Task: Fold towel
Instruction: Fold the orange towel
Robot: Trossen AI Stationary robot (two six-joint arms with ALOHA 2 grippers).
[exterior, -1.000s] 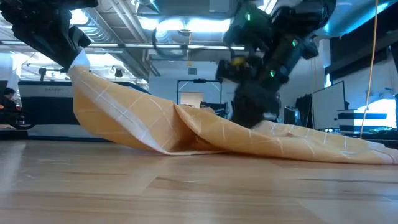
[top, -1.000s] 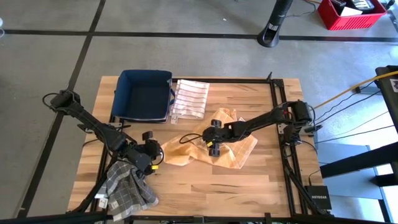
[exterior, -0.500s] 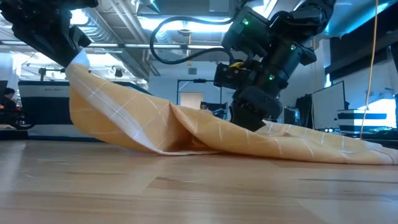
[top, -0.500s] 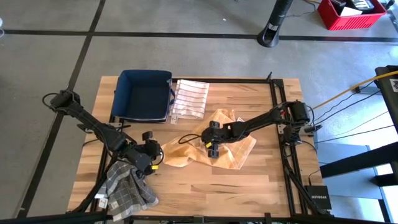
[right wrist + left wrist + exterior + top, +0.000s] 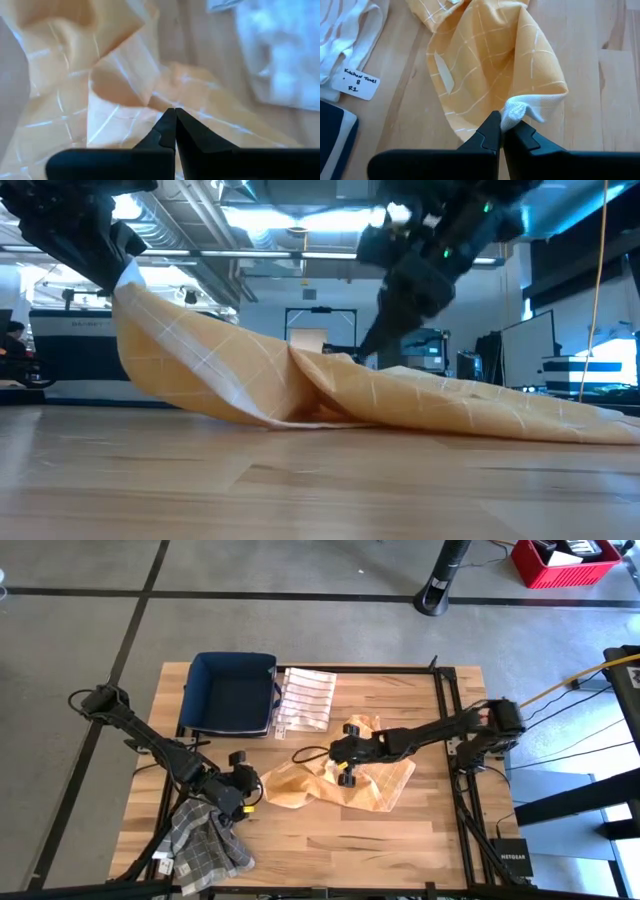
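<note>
An orange checked towel (image 5: 335, 778) lies crumpled at the table's middle. Its left corner is held up off the wood by my left gripper (image 5: 246, 792), which is shut on it. From there the cloth slopes down to the table (image 5: 230, 380). My right gripper (image 5: 347, 753) is shut above a raised fold in the towel's middle (image 5: 150, 100). It reaches in from the table's right side. My left gripper pinches the towel's white-backed corner (image 5: 519, 111) between its two fingertips. That corner is lifted clear (image 5: 125, 280), and the cloth hangs slack from it down to the table. My right gripper has its shut fingertips (image 5: 171, 116) above a fold in the towel's middle, slanting down from the right. How many layers it has, I cannot tell. The towel's right part (image 5: 520, 415) stays flat on the table.
A navy bin (image 5: 232, 692) stands at the far left, with a white striped towel (image 5: 306, 698) and its label (image 5: 355, 81) beside it. A grey checked towel (image 5: 208, 842) hangs over the near left edge. Bare wood (image 5: 340, 840) lies toward the near edge.
My right gripper has shut above the towel's middle, and its arm has stretched out flatter from the table's right side. The gripper has tipped and risen a little. The towel's middle fold has shifted slightly. The held left corner has stayed where it was.
</note>
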